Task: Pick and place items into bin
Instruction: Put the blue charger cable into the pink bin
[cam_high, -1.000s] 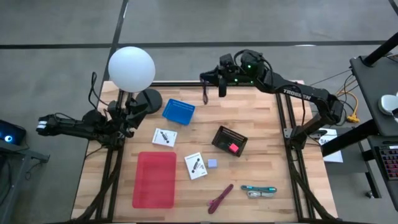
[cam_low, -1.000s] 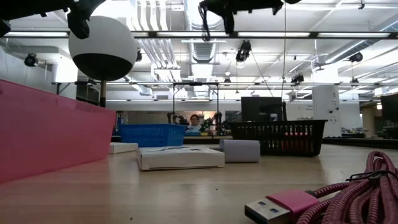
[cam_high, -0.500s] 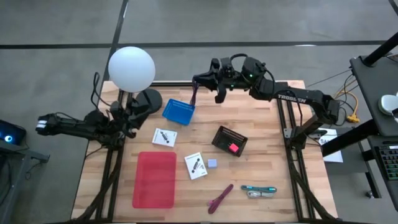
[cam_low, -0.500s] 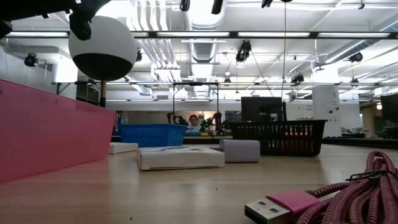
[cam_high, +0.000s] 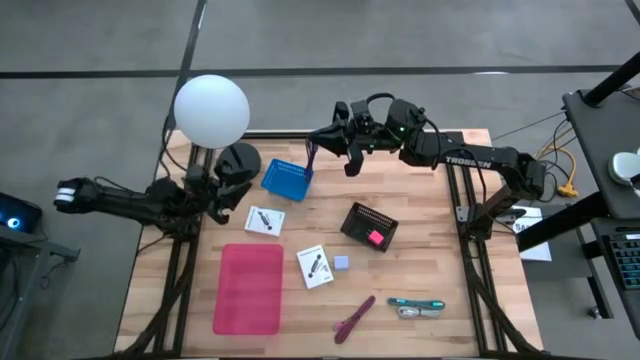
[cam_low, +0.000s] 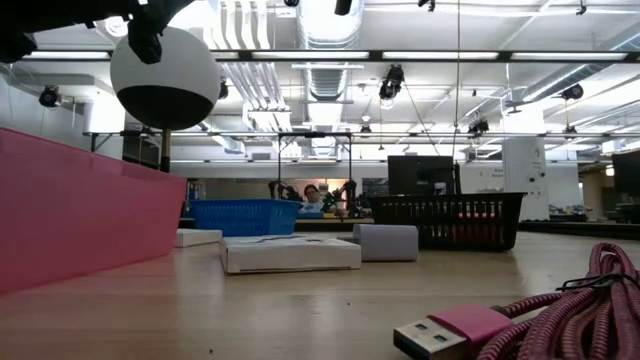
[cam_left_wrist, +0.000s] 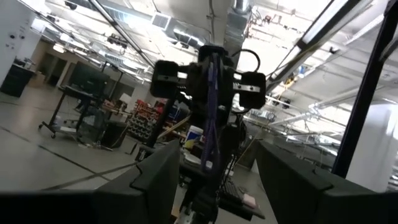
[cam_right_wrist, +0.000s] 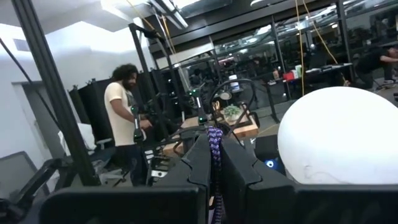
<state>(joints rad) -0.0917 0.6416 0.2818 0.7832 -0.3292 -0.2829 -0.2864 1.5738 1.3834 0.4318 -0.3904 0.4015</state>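
Where rafters hang, wooden table (cam_high: 420, 250), pink tray (cam_high: 250, 288)

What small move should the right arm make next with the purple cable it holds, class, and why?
Probably holding still while the left gripper takes it, then release. The right gripper is shut on the purple cable, which hangs by the blue bin's far right corner, and a handover looks near. The left gripper is moving, part open, toward the right one.
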